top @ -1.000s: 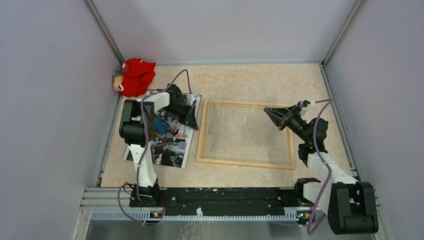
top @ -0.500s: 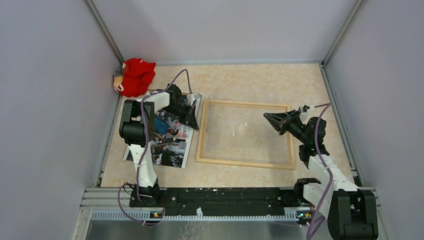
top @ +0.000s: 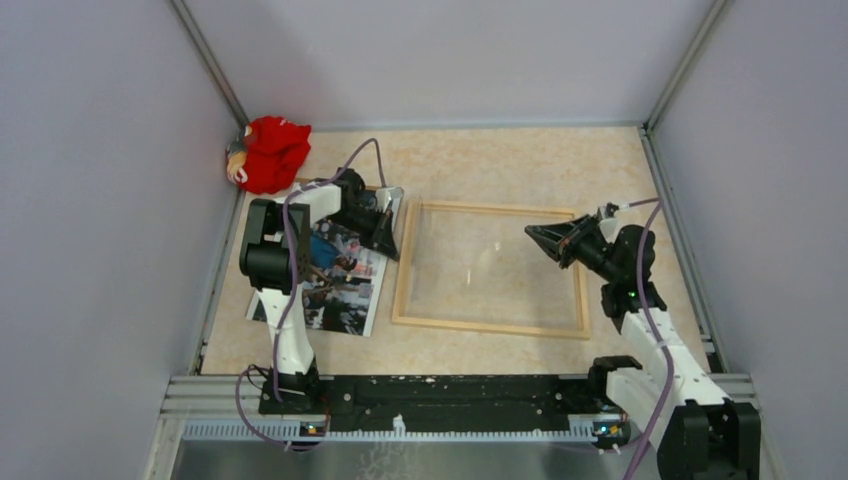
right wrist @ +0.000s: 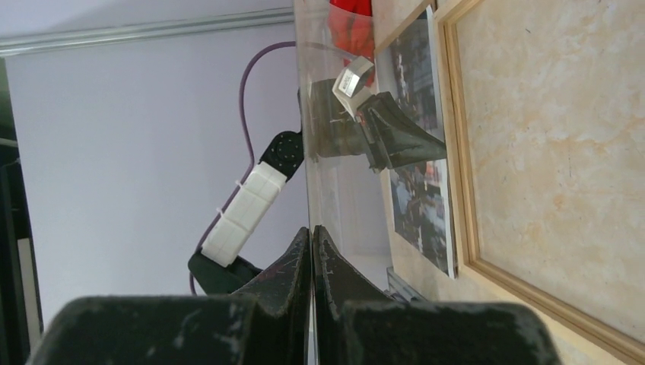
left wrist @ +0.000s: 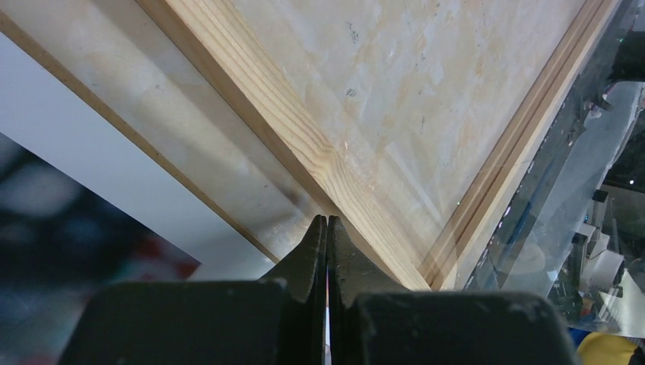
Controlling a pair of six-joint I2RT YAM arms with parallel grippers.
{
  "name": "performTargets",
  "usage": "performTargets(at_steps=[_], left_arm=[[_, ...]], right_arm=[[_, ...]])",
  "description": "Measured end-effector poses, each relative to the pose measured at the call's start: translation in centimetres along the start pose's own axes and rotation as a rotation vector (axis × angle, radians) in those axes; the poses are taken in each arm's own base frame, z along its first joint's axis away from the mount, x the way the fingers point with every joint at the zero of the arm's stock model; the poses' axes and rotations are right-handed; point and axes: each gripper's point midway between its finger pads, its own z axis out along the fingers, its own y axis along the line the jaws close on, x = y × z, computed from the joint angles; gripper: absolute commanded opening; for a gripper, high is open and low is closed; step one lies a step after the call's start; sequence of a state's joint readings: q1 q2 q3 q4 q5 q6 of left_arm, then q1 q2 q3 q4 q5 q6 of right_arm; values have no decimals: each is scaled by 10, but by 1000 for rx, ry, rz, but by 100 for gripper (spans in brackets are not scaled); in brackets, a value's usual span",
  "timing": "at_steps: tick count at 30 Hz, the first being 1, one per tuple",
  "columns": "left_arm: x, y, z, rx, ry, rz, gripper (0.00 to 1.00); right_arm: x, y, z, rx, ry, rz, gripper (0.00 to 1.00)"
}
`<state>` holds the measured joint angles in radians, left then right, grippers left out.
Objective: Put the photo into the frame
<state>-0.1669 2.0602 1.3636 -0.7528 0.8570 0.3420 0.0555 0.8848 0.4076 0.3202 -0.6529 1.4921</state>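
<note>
Enclosure: pale grey walls are closing in a beige marbled counter [top: 500,160] on three sides.
Far-left corner: a red cloth bundle [top: 272,152] is sitting against the wall.
Frame: the frame [top: 490,327] is lying flat mid-counter, with its light wood rails showing on all four sides.
Photo: the photo [top: 345,290] is lying picture side up on the counter just left of the frame and outside it. Its far end is passing under the left arm.
Left gripper: the left gripper [left wrist: 327,220] is pointing down, tips just beside the frame's left rail about halfway along it, fingers pressed fully together. Cannot tell whether anything thin is sitting between them.
Right gripper: the right gripper [right wrist: 310,228] is hovering over the frame's right half. Its fingers are clamped, apparently on the edge of a clear pane [right wrist: 338,205] standing up from the fingertips, and the left gripper is showing through that pane.
</note>
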Motion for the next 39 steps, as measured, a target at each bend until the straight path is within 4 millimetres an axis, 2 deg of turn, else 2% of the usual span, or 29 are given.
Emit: performTargets(at_steps=[4,13,17,20,24,31,35,37,39], left_arm=[[0,0,0,0,-1,1,0],[1,1,1,0,-1,0,0],[1,3,3,4,0,-2,0],[2,3,4,9,0,-5,0],[1,2,4,13,-4,-1,0],[0,2,5,16,-8,3,0],[0,3,6,16,-6,1,0],[0,3,7,16,-6,1,0],[1,3,8,17,-6,3,0]], right_arm=[[1,-4,-8,30,-9,-23,0],[1,-43,-22,205,-17,-52,0],[-7,-44,-33,276,-51,-130,0],[-20,-33,-40,322,-95,-233,0],[-34,-24,-38,355,-115,-345,0],[-42,-47,-31,432,-78,-344,0],[-46,-56,-34,462,-85,-344,0],[-49,-60,-35,482,-88,-350,7],[-50,-63,-35,494,-89,-353,8]])
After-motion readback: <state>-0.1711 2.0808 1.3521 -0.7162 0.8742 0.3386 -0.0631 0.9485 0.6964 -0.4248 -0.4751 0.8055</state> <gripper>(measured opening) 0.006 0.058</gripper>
